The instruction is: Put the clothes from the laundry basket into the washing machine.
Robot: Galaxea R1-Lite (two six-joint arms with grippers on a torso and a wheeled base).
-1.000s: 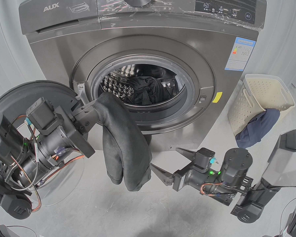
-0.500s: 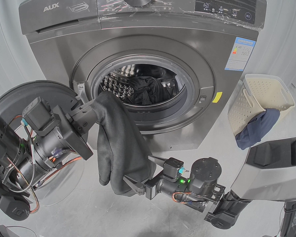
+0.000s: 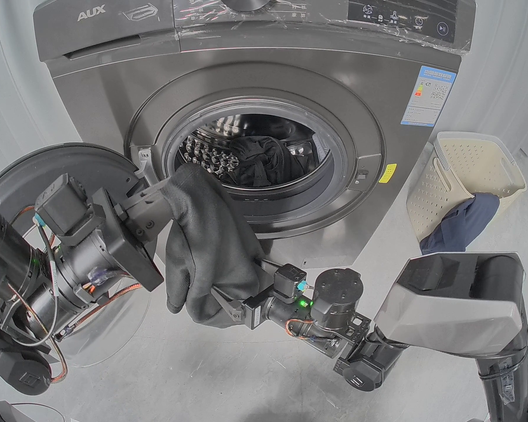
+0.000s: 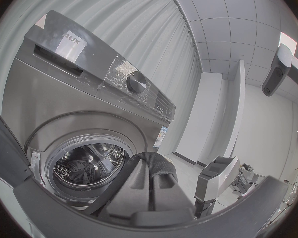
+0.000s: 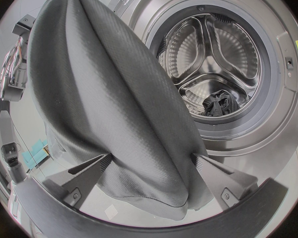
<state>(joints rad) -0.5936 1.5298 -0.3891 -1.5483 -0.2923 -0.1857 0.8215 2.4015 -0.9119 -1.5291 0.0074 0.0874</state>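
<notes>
Head view, centre left: left end effector (image 3: 158, 203) clamped on top of dark garment (image 3: 211, 247), hanging before open mouth of washing machine (image 3: 334, 83). Lower centre: right end effector (image 3: 237, 275) spread apart, straddling garment's lower fold. Right edge: laundry basket (image 3: 481, 165) holding blue cloth (image 3: 460, 224).

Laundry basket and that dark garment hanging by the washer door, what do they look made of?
Laundry basket: likely rigid plastic, cream and matte; its walls are moulded with rows of small holes.
Dark garment: seemingly soft knit fabric, charcoal, matte; a fine textured weave shows up close and it drapes in folds.
</notes>
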